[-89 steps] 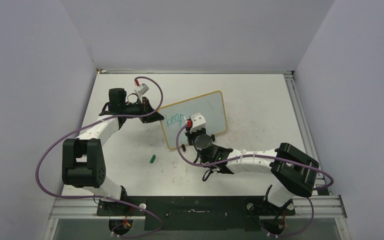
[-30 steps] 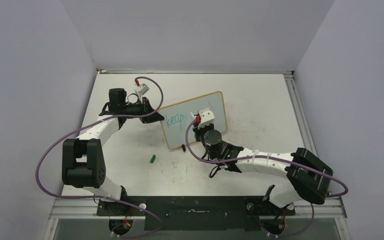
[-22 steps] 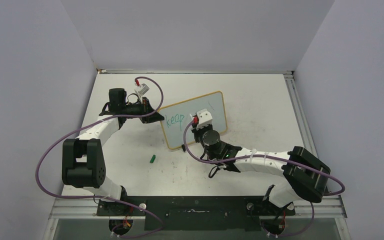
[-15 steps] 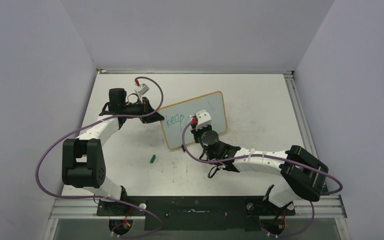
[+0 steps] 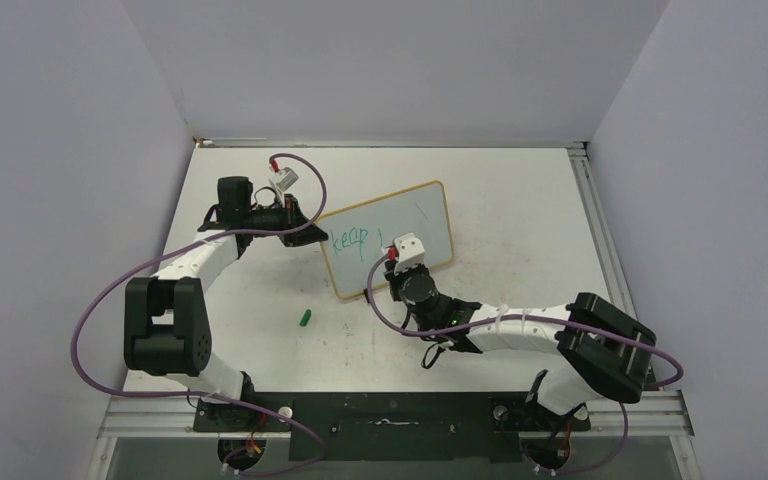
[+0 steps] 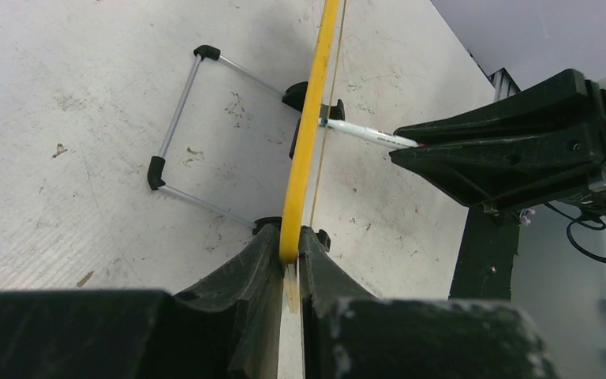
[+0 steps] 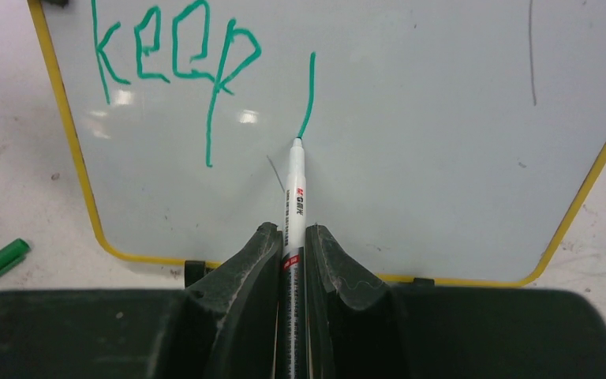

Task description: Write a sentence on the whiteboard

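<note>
Near the middle of the table (image 5: 520,200) the whiteboard (image 5: 422,215) stands propped on its wire kickstand (image 6: 175,110), face turned toward the right arm. The left gripper (image 6: 290,241) pinches the yellow frame at the board's left edge, its jaws closed on the rim to steady it. The right gripper (image 7: 292,230) has its jaws clamped round a white marker (image 7: 293,205), whose tip touches the board at the foot of a fresh teal downstroke. Of the sentence (image 7: 175,57) only "keep" and this one stroke are written, so most of the job seems to remain. A green marker cap (image 5: 305,318) lies on the table, well apart from the board.

Pressure looks like the main risk. Too hard a push could rock the board back on its stand or twist the rim out of the left jaws, bending the letters; too light a touch would break the line. Wet ink could also smear if the fingers sweep back across "keep". The marker might creep in its grip.
</note>
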Controlling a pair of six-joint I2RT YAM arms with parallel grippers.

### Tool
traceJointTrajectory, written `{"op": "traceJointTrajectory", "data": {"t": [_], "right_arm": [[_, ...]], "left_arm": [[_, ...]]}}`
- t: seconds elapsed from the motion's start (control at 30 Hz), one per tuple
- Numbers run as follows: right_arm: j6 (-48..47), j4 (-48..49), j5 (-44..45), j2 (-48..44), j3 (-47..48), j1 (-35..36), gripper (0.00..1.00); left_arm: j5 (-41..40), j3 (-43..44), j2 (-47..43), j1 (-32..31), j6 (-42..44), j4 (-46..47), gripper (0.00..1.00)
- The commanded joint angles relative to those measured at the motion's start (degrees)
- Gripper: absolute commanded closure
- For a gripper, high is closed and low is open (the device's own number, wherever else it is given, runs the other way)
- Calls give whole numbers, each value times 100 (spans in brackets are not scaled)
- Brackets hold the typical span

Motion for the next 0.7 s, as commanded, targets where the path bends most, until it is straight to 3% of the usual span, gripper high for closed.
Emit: {"op": "traceJointTrajectory", "data": {"t": [0.0,0.4,0.67], "right_arm": [[328,-152,117,-12,-151,120,95],[-237,-77,422,-498,219,199,95],[-515,177,222,-208,553,-48,95]], "left_arm": [[11,248,-168,22,73,-53,100],[12,239,-180,22,66,-50,100],[4,239,-170,22,70,-52,100]]}}
